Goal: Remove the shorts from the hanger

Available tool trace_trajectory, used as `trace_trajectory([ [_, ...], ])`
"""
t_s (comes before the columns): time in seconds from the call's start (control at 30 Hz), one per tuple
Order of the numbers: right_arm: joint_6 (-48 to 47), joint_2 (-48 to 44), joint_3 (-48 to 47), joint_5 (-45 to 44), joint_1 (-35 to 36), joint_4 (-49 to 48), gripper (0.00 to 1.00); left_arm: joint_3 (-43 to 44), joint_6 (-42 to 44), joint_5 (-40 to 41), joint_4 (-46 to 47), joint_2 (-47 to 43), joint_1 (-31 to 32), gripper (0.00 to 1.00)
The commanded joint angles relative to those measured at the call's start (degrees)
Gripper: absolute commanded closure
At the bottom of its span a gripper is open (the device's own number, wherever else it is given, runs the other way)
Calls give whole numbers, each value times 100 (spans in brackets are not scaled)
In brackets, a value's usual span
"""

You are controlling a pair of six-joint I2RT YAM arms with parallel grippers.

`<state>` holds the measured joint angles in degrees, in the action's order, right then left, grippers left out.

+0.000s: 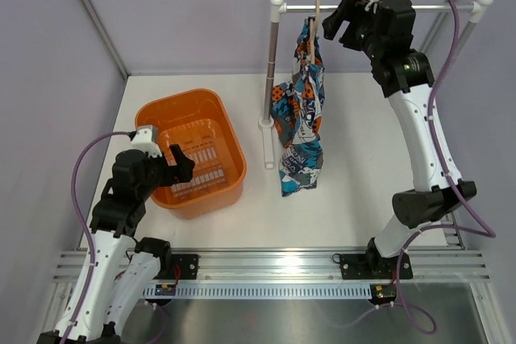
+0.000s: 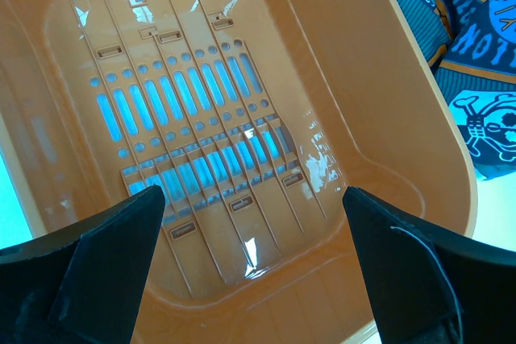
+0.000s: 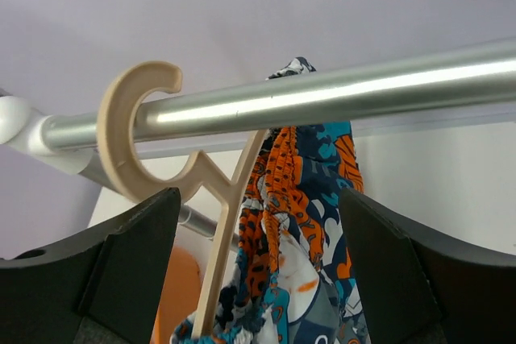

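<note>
Soft cloth shorts (image 1: 302, 118) in a busy print of blue, teal, orange, white and black, draped on a thin pale beige hanger (image 3: 137, 142). Hooked by its small curl over a silver metal rail (image 3: 322, 94) at the back of the white worktop (image 1: 363, 183). Up at that rail, right pincer (image 3: 258, 223) with fingers spread wide just short of the hanger's neck and the bunched top of the shorts, gripping nothing. At the near left, left pincer (image 2: 254, 223) fully spread as well, holding nothing, poised over the slotted floor of an orange plastic basket (image 1: 153, 114).
</note>
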<state>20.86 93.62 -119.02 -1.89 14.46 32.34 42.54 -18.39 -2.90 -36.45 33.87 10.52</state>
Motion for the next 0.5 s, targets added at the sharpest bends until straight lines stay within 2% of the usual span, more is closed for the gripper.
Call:
trace_trajectory([
  [0.0, -425, 419, -735, -715, 302, 404, 13, 35, 55, -132, 217, 6, 20, 1],
  [0.17, -733, 964, -1361, -1252, 689, 730, 14, 35, 55, -150, 217, 6, 20, 1],
  [0.33, -724, 974, -1124, -1393, 751, 607, 16, 35, 55, -150, 226, -12, 29, 1],
  [0.47, -645, 624, -476, -1629, 760, 353, 19, 35, 55, -150, 226, -3, 55, 1],
])
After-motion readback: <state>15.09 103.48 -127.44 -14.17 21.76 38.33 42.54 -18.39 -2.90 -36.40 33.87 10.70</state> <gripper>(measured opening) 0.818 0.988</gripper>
